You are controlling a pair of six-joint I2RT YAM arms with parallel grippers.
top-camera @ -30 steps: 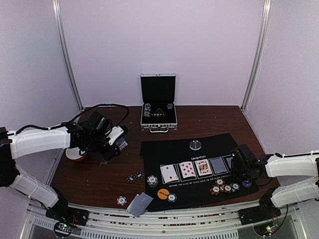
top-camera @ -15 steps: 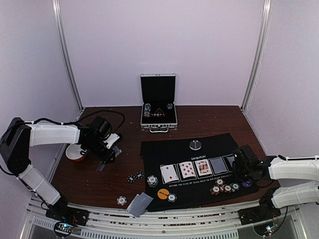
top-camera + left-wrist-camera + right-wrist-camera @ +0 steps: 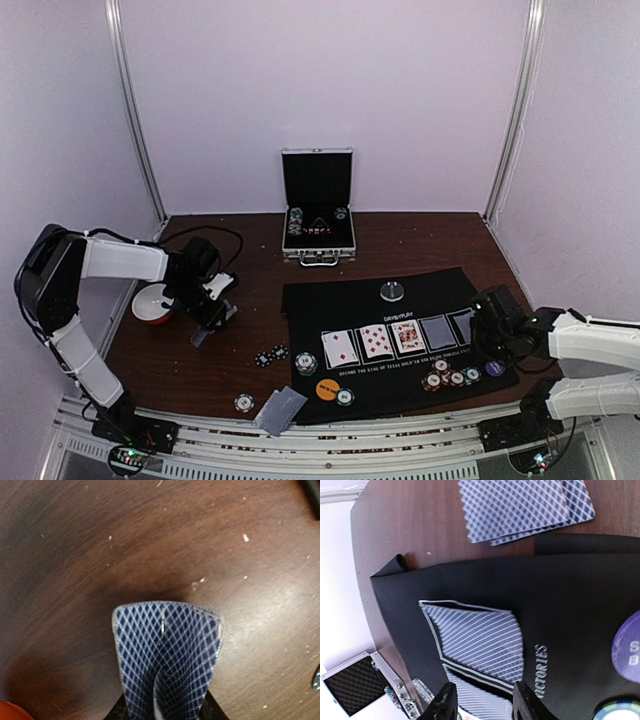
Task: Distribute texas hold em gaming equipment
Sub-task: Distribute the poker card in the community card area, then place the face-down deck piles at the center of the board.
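Seen from above, the left gripper (image 3: 212, 312) pinched a playing card (image 3: 201, 336) low over bare wood beside the red-and-white dish (image 3: 152, 308). The right gripper (image 3: 490, 325) hovered at the end of the card row (image 3: 400, 338) on the black mat (image 3: 380, 285). The left wrist view showed that card bowed in the clamp, so on release it might spring and skid across the scuffed, speckled brown table (image 3: 400, 240). The right wrist view showed jaws parted and empty above a face-down card (image 3: 475, 640), with the purple button (image 3: 627, 645) near. Dipping there could drag it askew. Pale lilac walls (image 3: 320, 80) enclosed everything.

Right pincer (image 3: 485, 694) opened, left pincer (image 3: 163, 711) (cards (image 3: 166, 650)) lowered
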